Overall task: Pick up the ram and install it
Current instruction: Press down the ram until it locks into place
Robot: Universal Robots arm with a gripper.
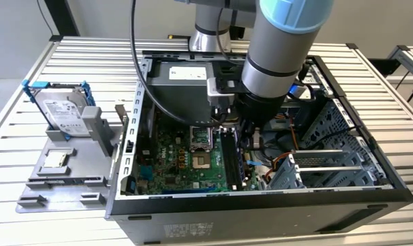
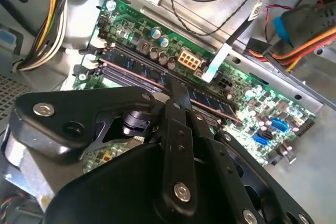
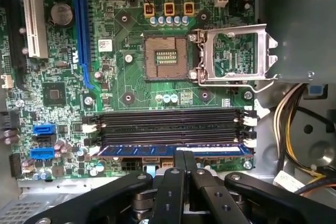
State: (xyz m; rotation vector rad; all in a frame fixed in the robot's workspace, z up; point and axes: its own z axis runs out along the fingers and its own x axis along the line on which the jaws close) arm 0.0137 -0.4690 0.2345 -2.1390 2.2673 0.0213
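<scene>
The ram (image 3: 136, 150) is a thin blue-grey stick seen edge-on, standing in the black memory slot closest to my gripper on the green motherboard (image 3: 131, 77). My gripper (image 3: 184, 155) is shut, its two black fingers pressed together side by side at the middle of the ram's top edge. They line up along the stick's length, not across it, so they clamp nothing. I cannot tell whether they touch it. In the second wrist view the gripper (image 2: 177, 90) meets the ram (image 2: 207, 99) mid-length. In the exterior view the gripper (image 1: 251, 134) reaches down inside the computer case (image 1: 261, 200).
Three empty black slots (image 3: 168, 121) lie beside the ram. The processor socket (image 3: 165, 57) is bare, its metal latch frame (image 3: 236, 56) swung open. Yellow and black cables (image 3: 294, 124) hang near one slot end. A hard drive in a blue frame (image 1: 59, 107) and a small silver chip (image 1: 56, 160) sit on a grey stand outside the case.
</scene>
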